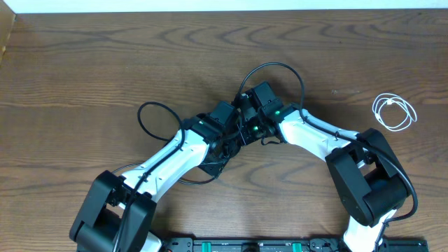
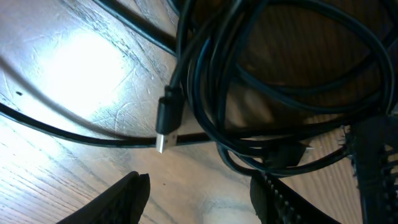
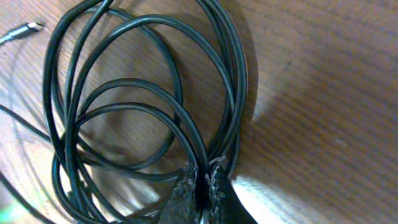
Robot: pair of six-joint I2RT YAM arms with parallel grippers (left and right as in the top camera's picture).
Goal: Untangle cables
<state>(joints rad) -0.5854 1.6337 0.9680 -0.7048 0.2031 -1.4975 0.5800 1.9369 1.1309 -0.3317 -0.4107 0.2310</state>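
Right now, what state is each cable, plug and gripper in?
black cables: tangled in overlapping loops, one strand pinched by the right gripper.
white cable: coiled on its own, apart from the black bundle, untouched.
USB plug: unplugged, a free end among the black loops.
left gripper: open, nothing between its fingers.
right gripper: shut on the black cables.

Lone cable lies well right of tangle.
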